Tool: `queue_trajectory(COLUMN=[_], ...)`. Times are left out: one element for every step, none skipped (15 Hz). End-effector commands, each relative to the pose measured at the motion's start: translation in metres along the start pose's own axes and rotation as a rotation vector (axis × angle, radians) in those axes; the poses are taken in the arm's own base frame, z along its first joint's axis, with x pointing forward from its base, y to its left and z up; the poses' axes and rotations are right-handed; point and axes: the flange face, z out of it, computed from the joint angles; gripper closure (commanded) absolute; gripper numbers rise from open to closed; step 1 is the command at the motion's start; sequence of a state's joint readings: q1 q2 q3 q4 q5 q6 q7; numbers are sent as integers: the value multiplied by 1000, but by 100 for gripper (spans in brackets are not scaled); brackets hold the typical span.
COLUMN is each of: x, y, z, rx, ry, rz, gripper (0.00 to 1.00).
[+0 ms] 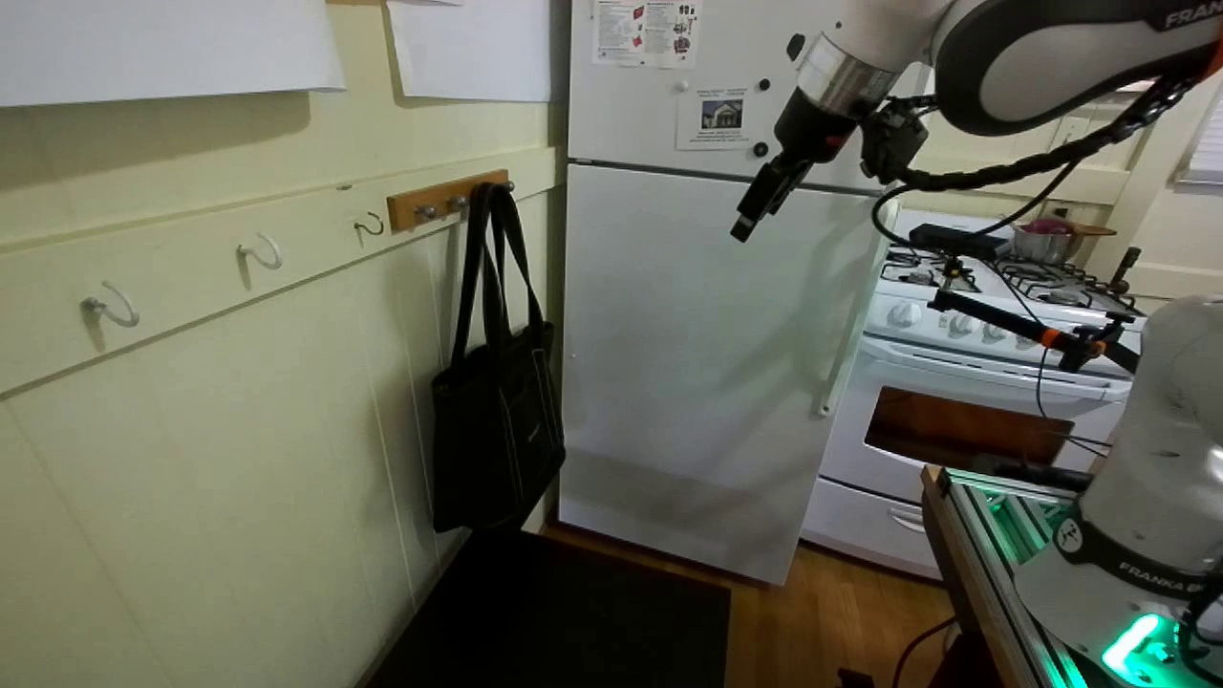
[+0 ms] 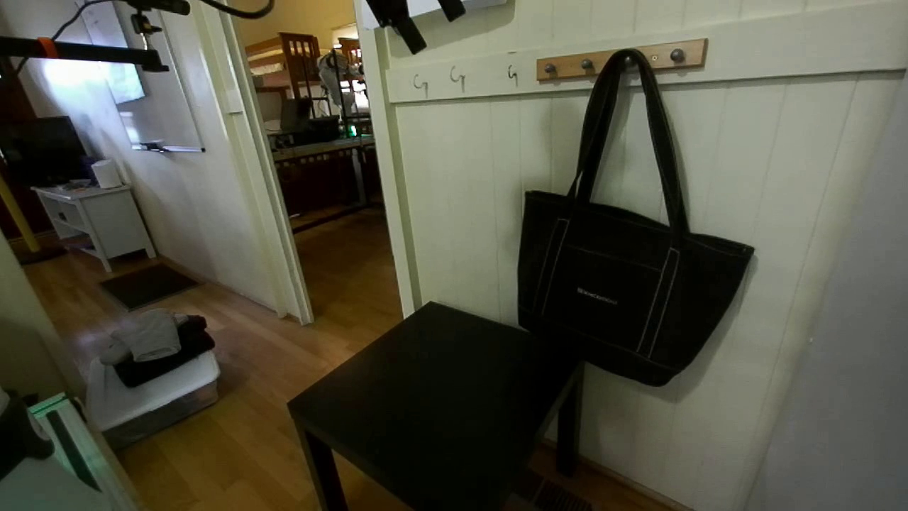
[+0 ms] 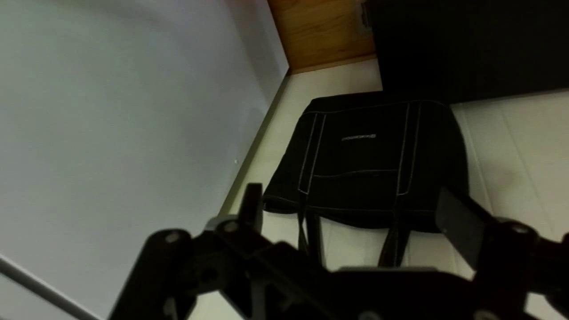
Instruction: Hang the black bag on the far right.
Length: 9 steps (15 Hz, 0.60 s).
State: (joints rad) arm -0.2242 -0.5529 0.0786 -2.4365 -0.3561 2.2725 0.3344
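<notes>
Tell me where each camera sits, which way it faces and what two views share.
An exterior view: raised near the robot's base, looking along the wall toward the fridge; arm and end effector show too.
An exterior view: across from the wall, facing the black bag; fingers show at top, probably the base lower left.
Wrist view: on the wrist, image inverted, facing the black bag; only the open end effector shows.
Both exterior views share the wooden peg rack.

Lighting dim from where I stand. Soft shadows noted on the fridge [image 1: 688,382]; bluish glare on the far wall [image 2: 71,84]. Green lamp [image 1: 1135,642] lit at the robot base [image 1: 1080,583]. Wrist view darkest: gripper [image 3: 350,198] near-black, soft-edged; lettering [image 3: 359,137] on the bag [image 3: 355,155] blurred.
</notes>
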Motion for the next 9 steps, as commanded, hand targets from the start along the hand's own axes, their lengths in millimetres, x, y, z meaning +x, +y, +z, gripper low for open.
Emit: queue_trajectory(x=[42, 51, 60, 69, 78, 87, 93, 102, 108], y=[-17, -23, -29, -34, -37, -40, -42, -43, -45], z=[32, 38, 44, 51, 59, 67, 74, 81, 86], rx=[-54, -57, -50, -43, -57, -48, -39, -43, -26], ry=[26, 36, 46, 64, 81, 84, 86, 99, 107], rz=[89, 97, 97, 83, 86, 75, 65, 56, 41], gripper=[0, 0, 0, 0, 0, 0, 0, 0, 0])
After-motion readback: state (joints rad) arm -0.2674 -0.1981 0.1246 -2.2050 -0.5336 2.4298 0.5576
